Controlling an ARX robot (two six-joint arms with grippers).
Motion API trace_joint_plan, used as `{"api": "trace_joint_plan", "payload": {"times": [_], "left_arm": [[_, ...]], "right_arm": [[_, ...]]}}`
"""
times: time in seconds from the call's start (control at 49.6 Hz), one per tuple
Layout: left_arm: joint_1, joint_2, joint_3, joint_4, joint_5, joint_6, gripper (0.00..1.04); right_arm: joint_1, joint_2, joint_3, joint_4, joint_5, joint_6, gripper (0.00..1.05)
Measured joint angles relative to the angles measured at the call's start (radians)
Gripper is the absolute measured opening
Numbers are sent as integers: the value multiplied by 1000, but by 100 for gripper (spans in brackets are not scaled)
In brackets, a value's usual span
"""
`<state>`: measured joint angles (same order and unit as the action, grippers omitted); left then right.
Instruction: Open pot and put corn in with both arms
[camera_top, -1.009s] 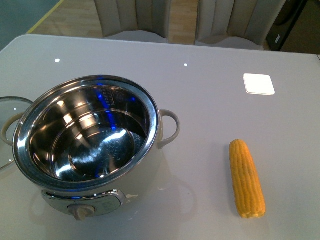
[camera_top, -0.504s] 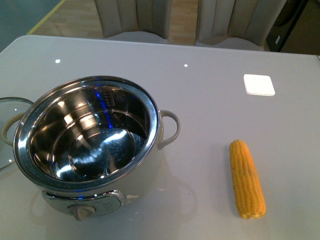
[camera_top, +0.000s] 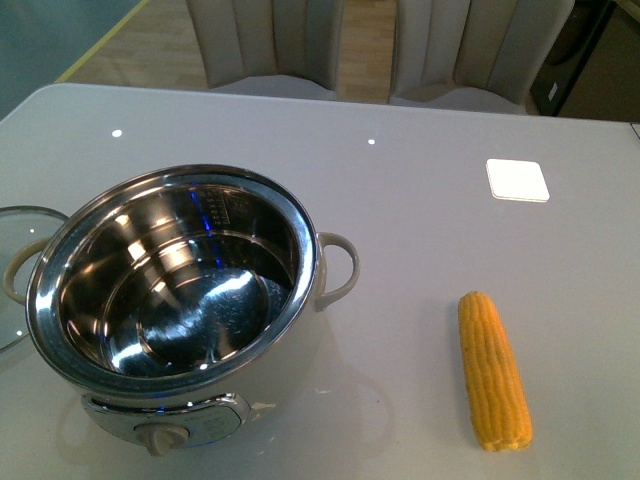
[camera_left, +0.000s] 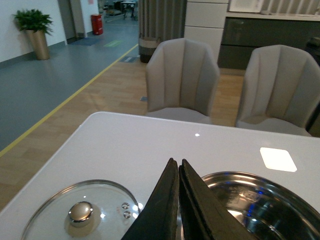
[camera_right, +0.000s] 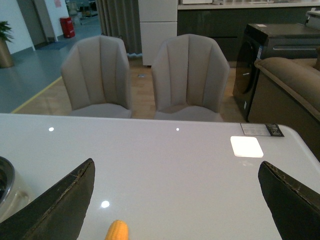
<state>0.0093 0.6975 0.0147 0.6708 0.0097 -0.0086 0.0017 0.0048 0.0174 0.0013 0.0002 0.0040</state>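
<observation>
Well, from the front, the pot (camera_top: 180, 290) is sitting open and empty on the left of the grey worktop (camera_top: 420, 240), its dial knob facing the camera. The corn (camera_top: 492, 370) is lying flat on the worktop well to the right of the pot, its narrower end pointing away from the camera. A glass lid (camera_top: 8, 310) is lying just beside the pot's left handle, cut off by the picture's edge, and a white square (camera_top: 517, 180) is lying farther back on the right.

From the left wrist, the left tool (camera_left: 178, 162) is hanging over the worktop between the lid (camera_left: 50, 210) and the pot (camera_left: 260, 200), its fingers pressed together with nothing between them.

From the right wrist, the right tool (camera_right: 175, 165) is hanging with its fingers spread wide, gripping nothing; the corn's tip (camera_right: 117, 231) is showing beneath
</observation>
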Motion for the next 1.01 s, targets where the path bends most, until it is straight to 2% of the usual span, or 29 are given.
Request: {"api": "trace_joint_plan", "payload": {"times": [0.343, 0.968, 1.009], "left_arm": [[-7, -249, -1, -227, -10, 0, 3], [-7, -518, -2, -491, -10, 0, 3], [-7, -568, -1, -559, -10, 1, 3]], "right_arm": [[0, 0, 0, 0, 0, 0, 96], [0, 0, 0, 0, 0, 0, 96], [0, 0, 0, 0, 0, 0, 96]]}}
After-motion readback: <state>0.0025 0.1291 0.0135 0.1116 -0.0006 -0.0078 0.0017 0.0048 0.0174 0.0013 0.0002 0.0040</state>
